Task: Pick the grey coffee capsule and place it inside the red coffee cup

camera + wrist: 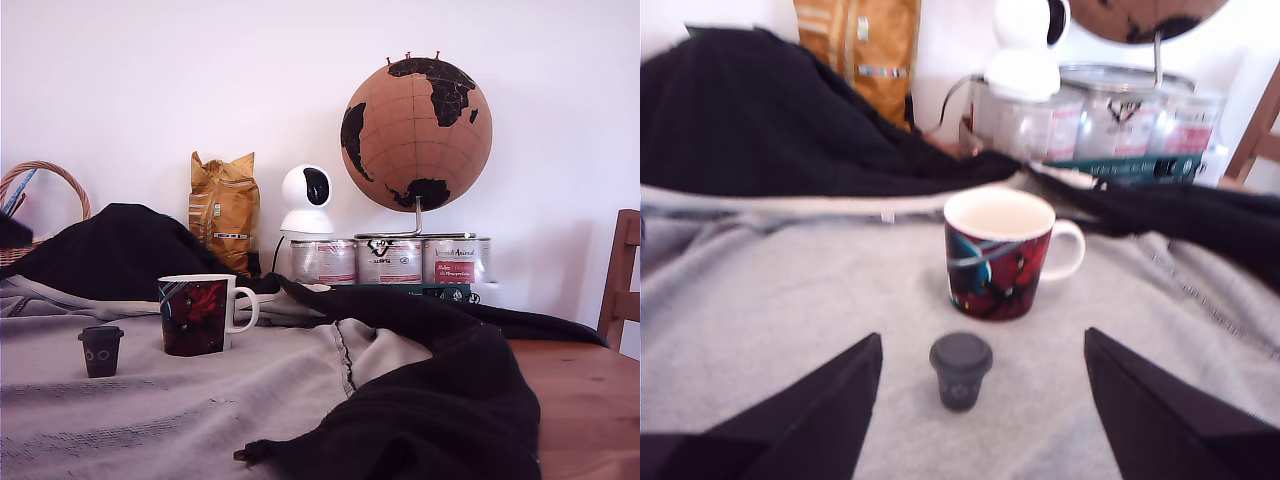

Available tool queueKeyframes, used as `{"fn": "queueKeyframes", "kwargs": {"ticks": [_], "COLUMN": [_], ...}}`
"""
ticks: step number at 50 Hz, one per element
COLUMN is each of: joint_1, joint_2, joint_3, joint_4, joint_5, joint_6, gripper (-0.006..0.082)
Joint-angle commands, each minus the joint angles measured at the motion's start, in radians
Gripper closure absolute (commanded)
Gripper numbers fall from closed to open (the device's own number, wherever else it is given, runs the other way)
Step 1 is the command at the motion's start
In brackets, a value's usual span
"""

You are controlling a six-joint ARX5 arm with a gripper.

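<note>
The grey coffee capsule (100, 350) is a tiny dark tapered piece standing wide rim up on the grey cloth, at the exterior view's left. The red coffee cup (200, 315) stands upright just to its right there, white handle pointing right. From the wrist, the capsule (960, 368) sits just in front of the cup (998, 255), whose white inside looks empty. My gripper (983, 338) is open, its two black fingers (830, 400) spread wide on either side of the capsule without touching it. The exterior view shows only a dark tip of the gripper, at its left edge.
A grey cloth (200, 400) and black garment (440, 400) cover the wooden table (590, 400). Behind stand three silver tins (390, 260), a cork globe (415, 120), a white camera (306, 200), a yellow bag (225, 210), a basket (40, 180) and a chair (622, 280).
</note>
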Motion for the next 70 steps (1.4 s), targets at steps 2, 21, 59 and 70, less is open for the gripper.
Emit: {"fn": "queueKeyframes", "kwargs": {"ticks": [2,21,59,70], "joint_1": [-0.004,-0.004,-0.036,-0.035], "joint_2": [0.114,0.6,0.912,0.911], "joint_3": [-0.03,0.174,0.445,0.476], "joint_4": [0.103,0.234,0.137,0.121], "joint_5": [0.004,0.056,0.097,0.09], "joint_6": [0.014,0.076,0.105,0.109], "gripper": [0.0171,0.0171,0.0486,0.0519]}}
